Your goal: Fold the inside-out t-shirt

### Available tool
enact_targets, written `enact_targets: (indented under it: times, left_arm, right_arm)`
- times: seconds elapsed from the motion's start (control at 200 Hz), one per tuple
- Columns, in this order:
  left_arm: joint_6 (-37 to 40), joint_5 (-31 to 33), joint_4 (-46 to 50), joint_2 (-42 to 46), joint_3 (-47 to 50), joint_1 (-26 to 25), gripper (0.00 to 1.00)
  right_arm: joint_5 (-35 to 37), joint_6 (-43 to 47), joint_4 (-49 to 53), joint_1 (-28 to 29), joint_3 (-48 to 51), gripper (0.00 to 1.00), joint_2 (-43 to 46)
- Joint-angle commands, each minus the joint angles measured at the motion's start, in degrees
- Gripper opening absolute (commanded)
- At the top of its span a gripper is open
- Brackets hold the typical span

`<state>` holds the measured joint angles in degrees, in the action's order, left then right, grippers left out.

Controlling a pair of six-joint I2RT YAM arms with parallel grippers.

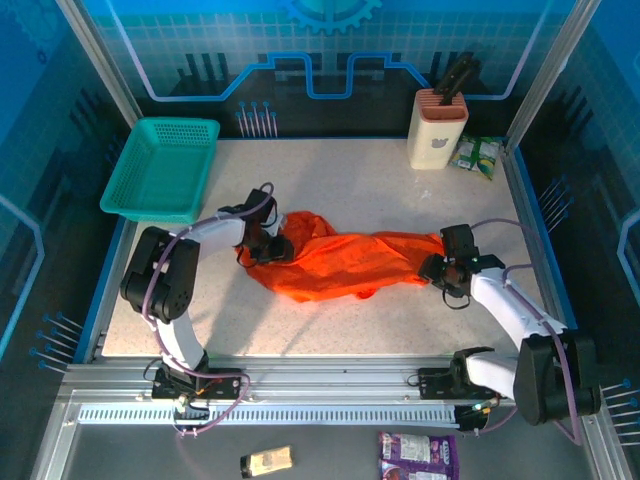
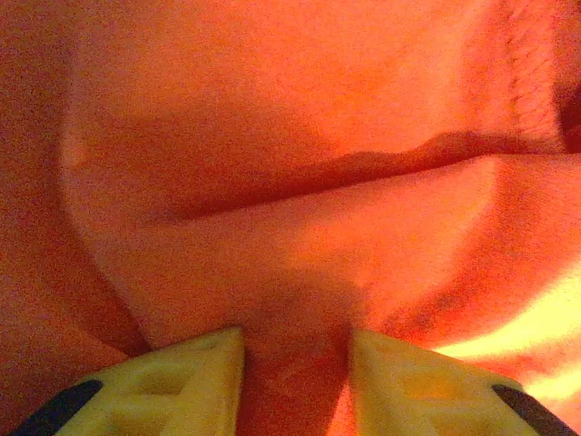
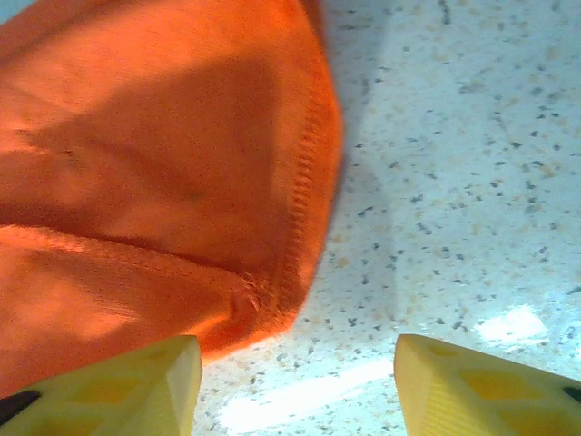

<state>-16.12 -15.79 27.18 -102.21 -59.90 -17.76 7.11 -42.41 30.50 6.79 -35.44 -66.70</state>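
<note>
T-shirt (image 1: 345, 262) bunched, long axis left-right, spanning left hand (image 1: 272, 245) to right hand (image 1: 440, 268).

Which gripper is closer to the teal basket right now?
Left. The left gripper is at the t-shirt's left end, just front-right of the teal basket; the right gripper is at the shirt's other end, much farther right.
</note>
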Motion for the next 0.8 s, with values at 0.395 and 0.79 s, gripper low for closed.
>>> enact_targets:
  times: [0.395, 0.79]
  left_arm:
    - [-10.4, -2.2, -4.0, 18.8, 9.7, -5.4, 0.42]
    - [-2.3, 6.2, 4.7, 12.2, -3.4, -0.6, 0.48]
  right_arm:
    - [-2.6, 2.3, 1.3, -1.8, -5.4, 0.53, -9.6]
    - [-3.3, 3.4, -3.2, -2.5, -8.6, 0.46, -18.6]
